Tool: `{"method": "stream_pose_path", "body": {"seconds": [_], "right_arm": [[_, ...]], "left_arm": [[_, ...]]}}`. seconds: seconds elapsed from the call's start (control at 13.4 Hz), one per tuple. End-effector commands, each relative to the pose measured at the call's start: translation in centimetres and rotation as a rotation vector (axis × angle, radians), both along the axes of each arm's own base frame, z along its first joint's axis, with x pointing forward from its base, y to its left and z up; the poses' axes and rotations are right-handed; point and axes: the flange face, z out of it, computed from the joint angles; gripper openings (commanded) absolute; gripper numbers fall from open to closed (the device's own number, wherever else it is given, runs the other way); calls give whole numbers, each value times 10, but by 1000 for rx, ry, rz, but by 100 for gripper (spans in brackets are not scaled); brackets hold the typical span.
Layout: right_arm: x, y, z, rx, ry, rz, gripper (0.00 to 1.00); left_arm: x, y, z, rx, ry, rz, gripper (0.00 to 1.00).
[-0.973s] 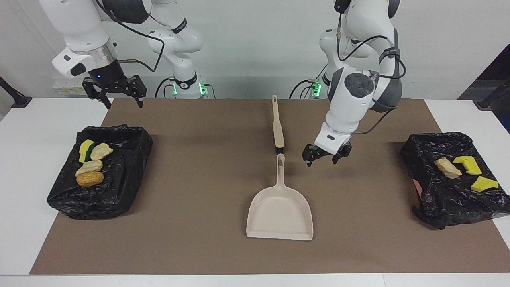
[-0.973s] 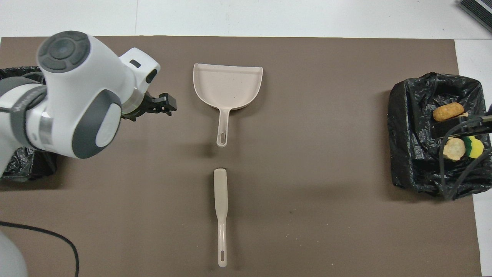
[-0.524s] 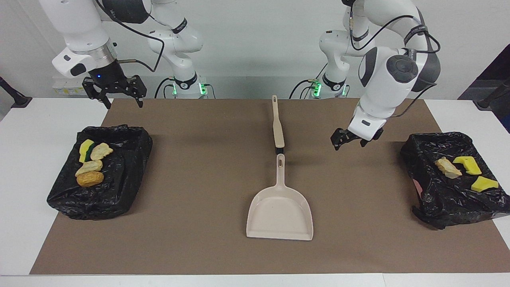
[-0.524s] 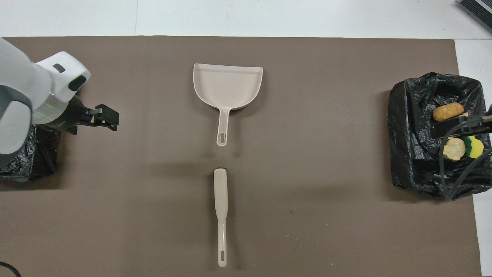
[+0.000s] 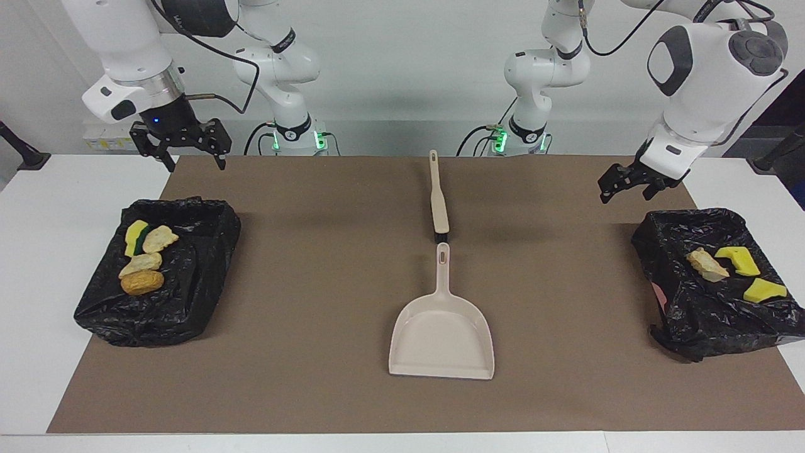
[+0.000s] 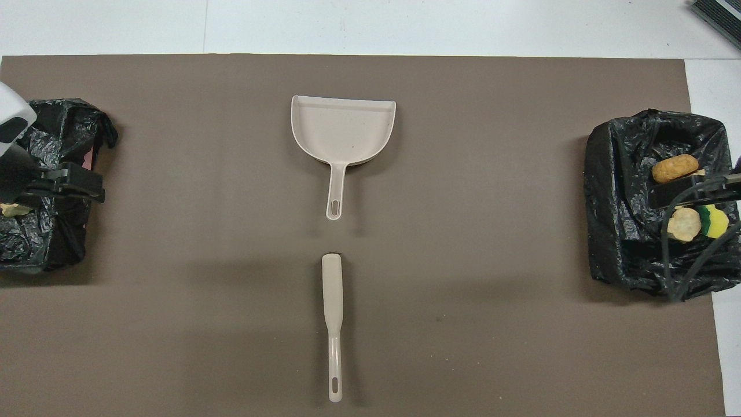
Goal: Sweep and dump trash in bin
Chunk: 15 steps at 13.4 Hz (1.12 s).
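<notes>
Trash [image 5: 143, 259] lies inside both black bags [image 5: 188, 277], light and soft. Dustpan [image 5: 442, 327] is stiff; its handle suits gripping. Left tool [image 5: 626, 184] and right tool [image 5: 182, 148] hang released, empty.

The dustpan [image 5: 441, 333] lies mid-mat, w/ the brush [image 5: 438, 200] just nearer to the robots, handles in line. One trash-filled bin [image 5: 160, 270] sits at the right arm's end, another bin [image 5: 710, 296] at the left arm's end.

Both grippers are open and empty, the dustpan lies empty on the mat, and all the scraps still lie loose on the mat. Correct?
Not quite. The facing view shows no scraps on the mat: they lie in the two black-lined bins. Left gripper, right gripper and dustpan are as stated.
</notes>
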Motion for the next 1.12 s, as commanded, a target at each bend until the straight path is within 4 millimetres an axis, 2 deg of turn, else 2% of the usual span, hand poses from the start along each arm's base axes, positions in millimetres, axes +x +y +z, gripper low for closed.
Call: {"method": "stream_pose_path", "body": {"seconds": [0.0, 0.07, 0.22, 0.37, 0.52, 1.05], "right_arm": [[-4, 1, 4, 5, 6, -17, 100], [-4, 1, 4, 5, 6, -17, 100], [-4, 1, 4, 5, 6, -17, 100], [-4, 1, 4, 5, 6, -17, 100], [-4, 1, 4, 5, 6, -17, 100], [-4, 1, 4, 5, 6, -17, 100]], "left_arm": [[-18, 4, 41, 14, -43, -10, 100], [-22, 5, 53, 3, -66, -8, 100], [-30, 1, 61, 2, -51, -7, 100], [-35, 2, 83, 0, -57, -5, 100], [-40, 1, 91, -6, -82, -1, 100], [-55, -3, 86, -52, -87, 0, 100]]}}
